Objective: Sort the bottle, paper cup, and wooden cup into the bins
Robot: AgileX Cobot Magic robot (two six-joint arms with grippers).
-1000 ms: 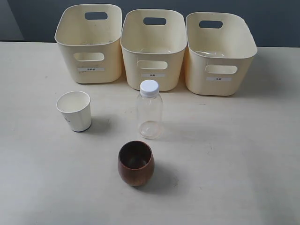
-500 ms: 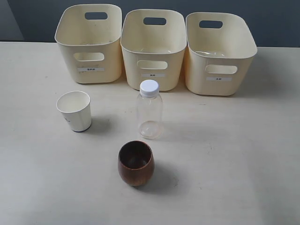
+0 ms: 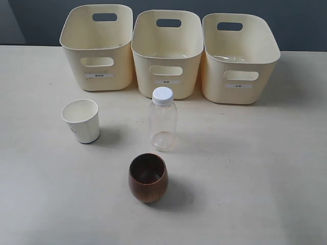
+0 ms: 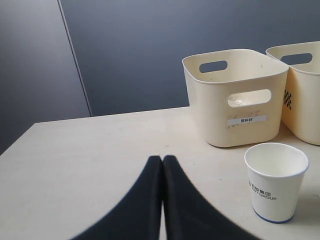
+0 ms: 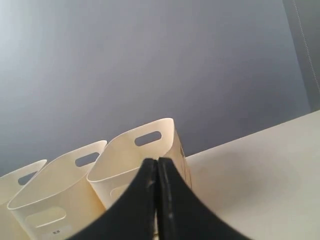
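Near the closed left claw stands the paper cup.

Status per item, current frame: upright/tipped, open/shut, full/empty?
bottle: upright, cap on, looks empty
paper cup: upright, mouth up, empty
wooden cup: upright, mouth up, empty
bins: three, upright in a row, no task item inside
left gripper: shut, holding nothing
right gripper: shut, holding nothing
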